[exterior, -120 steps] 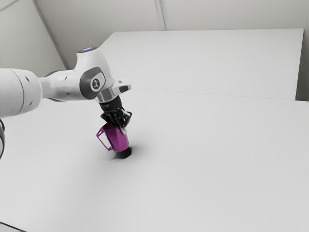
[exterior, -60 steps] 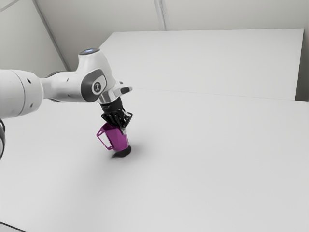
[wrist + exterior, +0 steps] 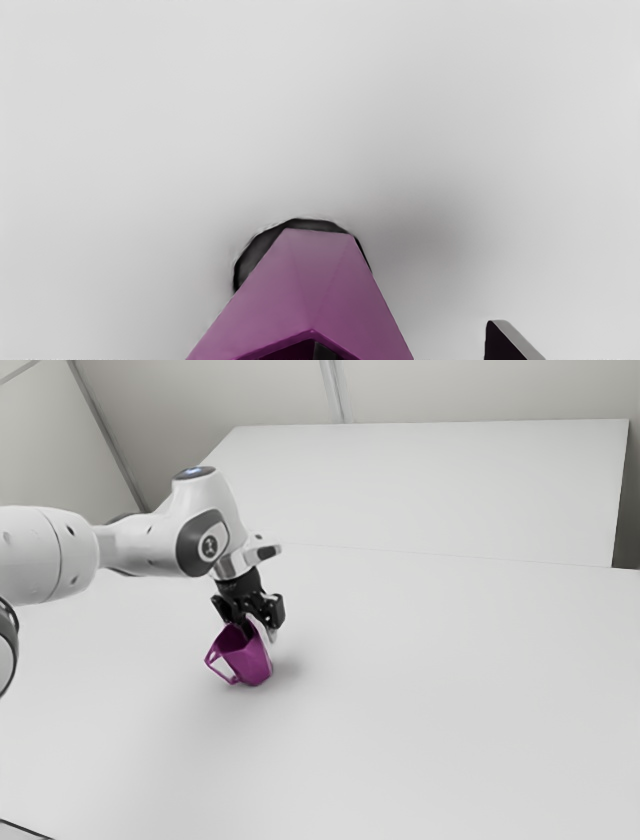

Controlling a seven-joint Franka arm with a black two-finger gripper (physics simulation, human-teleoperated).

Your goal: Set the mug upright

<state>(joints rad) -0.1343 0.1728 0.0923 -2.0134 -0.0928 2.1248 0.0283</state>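
In the exterior view my gripper point(image 3: 260, 633) is over the mug's rim, its fingers spread apart. The purple mug point(image 3: 252, 662) has its base down at the table and its mouth up toward the hand, handle to the exterior view's left. It looks slightly leaned; I cannot tell whether its base is flat. In the wrist view the gripper point(image 3: 412, 341) straddles one wall of the mug point(image 3: 315, 280): one fingertip is inside the mouth, the other stands outside with a gap to the wall. A dark patch borders the base.
The white table point(image 3: 430, 690) extends around the mug, with a soft shadow beside it. Behind it, toward the top of the exterior view, is a large pale panel point(image 3: 430, 490).
The fingers have spread and let go of the mug's wall. The mug has come down, and the dark patch under it has gone from the exterior view. My hand has shifted slightly toward the exterior view's right.
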